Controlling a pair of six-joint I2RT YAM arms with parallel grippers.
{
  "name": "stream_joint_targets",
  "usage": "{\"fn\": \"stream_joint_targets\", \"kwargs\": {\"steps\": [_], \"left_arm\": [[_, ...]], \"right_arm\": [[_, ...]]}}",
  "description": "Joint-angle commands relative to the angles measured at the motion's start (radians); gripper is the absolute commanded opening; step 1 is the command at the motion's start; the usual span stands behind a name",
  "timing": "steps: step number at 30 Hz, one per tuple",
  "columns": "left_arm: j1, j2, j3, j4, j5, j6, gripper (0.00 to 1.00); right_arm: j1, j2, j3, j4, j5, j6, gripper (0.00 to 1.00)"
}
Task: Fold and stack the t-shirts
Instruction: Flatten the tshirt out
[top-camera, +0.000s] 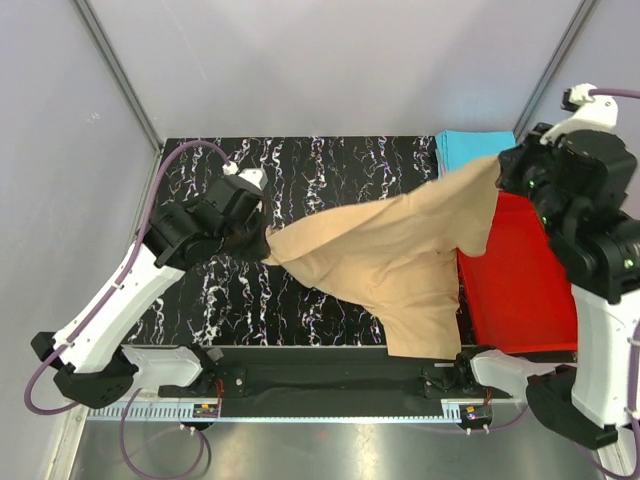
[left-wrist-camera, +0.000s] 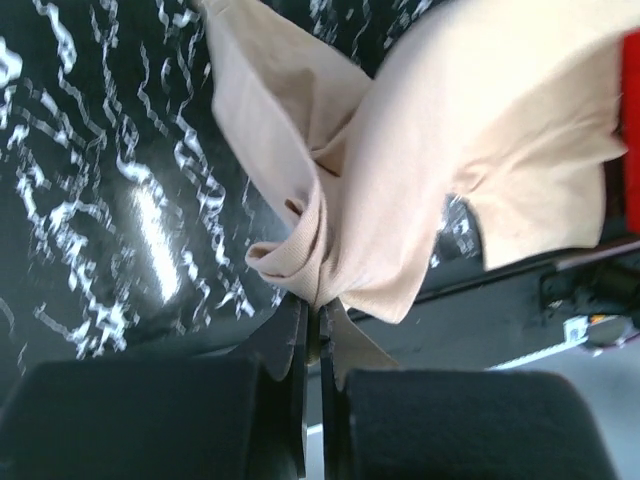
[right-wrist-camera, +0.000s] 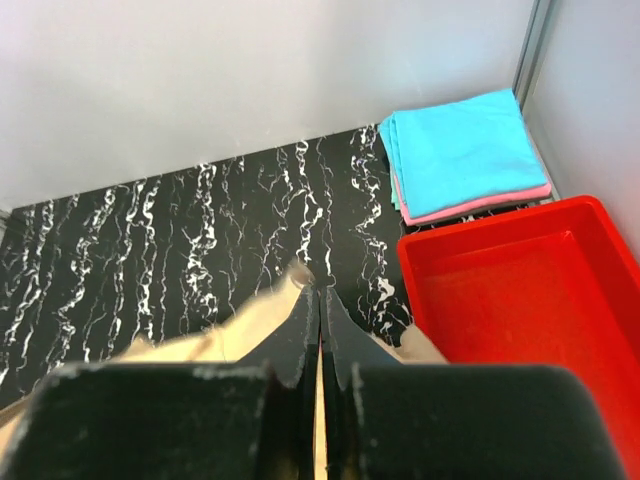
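Standing between plain grey walls, the black marbled table carries a red bin on its right side. Above them the tan t-shirt hangs stretched, its long axis running left to right between both arms. The folded cyan t-shirt on a pink t-shirt lies at the far right corner, nearer the right arm. The left gripper and the right gripper are each closed tight on tan cloth.
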Motion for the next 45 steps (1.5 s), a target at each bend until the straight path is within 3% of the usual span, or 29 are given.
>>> {"fn": "stream_joint_targets", "kwargs": {"steps": [1,6,11,12,13,14,15,17,18,19,20,22,25,29,32,34,39,45], "left_arm": [[-0.012,-0.008,0.024,-0.105,-0.061,-0.013,0.00],[-0.012,0.033,0.012,-0.158,-0.173,-0.018,0.01],[0.055,0.208,-0.053,0.064,0.001,0.103,0.06],[0.077,0.246,-0.050,0.104,0.084,0.120,0.23],[0.123,0.330,-0.041,0.140,0.125,0.143,0.33],[0.140,0.374,0.001,0.216,0.162,0.155,0.37],[0.160,0.450,0.027,0.262,0.296,0.172,0.46],[0.164,0.530,0.138,0.353,0.459,0.221,0.55],[0.168,0.570,0.189,0.353,0.612,0.237,0.57],[0.175,0.625,0.270,0.344,0.641,0.252,0.66],[0.181,0.639,0.288,0.320,0.634,0.254,0.67],[0.216,0.623,0.274,0.309,0.498,0.255,0.73],[0.308,0.572,0.152,0.272,0.318,0.223,0.72],[0.401,0.459,-0.190,0.443,0.348,0.217,0.71],[0.422,0.475,-0.235,0.450,0.332,0.208,0.64],[0.433,0.480,-0.267,0.468,0.348,0.111,0.61],[0.464,0.373,-0.447,0.790,0.457,-0.184,0.61],[0.465,0.432,-0.496,0.884,0.437,-0.326,0.56]], "right_arm": [[-0.005,-0.007,0.001,-0.025,-0.022,0.005,0.00],[-0.004,0.004,-0.058,0.018,-0.031,-0.006,0.00],[-0.005,0.033,-0.178,0.116,0.036,-0.023,0.00],[-0.005,0.041,-0.196,0.127,0.068,-0.012,0.00],[-0.005,0.076,-0.207,0.112,0.169,0.021,0.00],[-0.005,0.098,-0.207,0.093,0.211,0.037,0.00],[-0.005,0.117,-0.204,0.078,0.252,0.049,0.00],[-0.007,0.159,-0.223,0.075,0.326,0.057,0.00],[-0.016,0.170,-0.227,0.081,0.328,0.055,0.00],[-0.021,0.190,-0.224,0.087,0.320,0.051,0.00],[-0.022,0.197,-0.221,0.090,0.315,0.049,0.00],[-0.024,0.216,-0.214,0.096,0.311,0.044,0.00],[-0.025,0.233,-0.212,0.102,0.314,0.034,0.00],[-0.030,0.236,-0.217,0.113,0.299,0.021,0.00],[-0.032,0.227,-0.232,0.130,0.277,0.023,0.00],[-0.032,0.222,-0.235,0.138,0.248,0.026,0.00],[-0.032,0.211,-0.258,0.162,0.217,0.029,0.00],[-0.032,0.204,-0.276,0.179,0.210,0.024,0.00]]}}
